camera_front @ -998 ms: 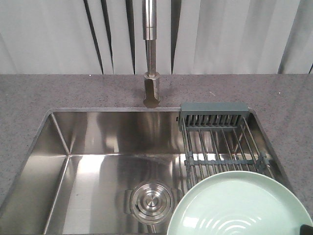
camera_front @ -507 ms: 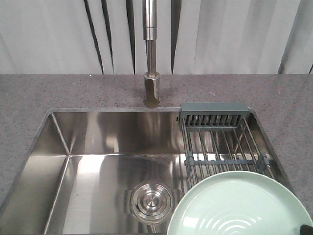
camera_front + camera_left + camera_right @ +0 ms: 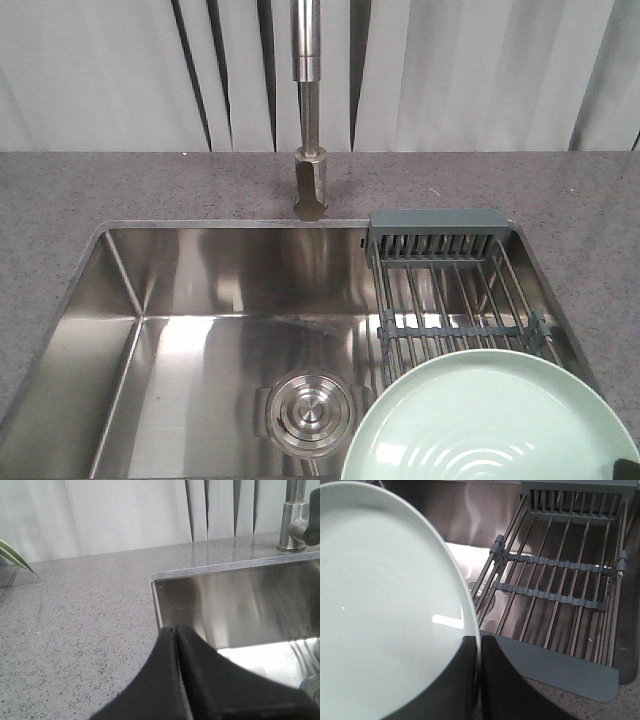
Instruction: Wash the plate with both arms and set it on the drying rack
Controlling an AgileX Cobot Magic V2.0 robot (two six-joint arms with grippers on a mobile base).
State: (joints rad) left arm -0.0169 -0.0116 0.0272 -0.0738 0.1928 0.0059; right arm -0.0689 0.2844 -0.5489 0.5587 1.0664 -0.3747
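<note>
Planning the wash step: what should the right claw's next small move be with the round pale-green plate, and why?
Probably slide it left toward the steel faucet spout: the right claw grips the round pale-green plate by its rim beside the steel wire drying rack, well right of the spout.

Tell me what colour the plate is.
The plate is plain pale mint green, best seen in the exterior front-facing view.
</note>
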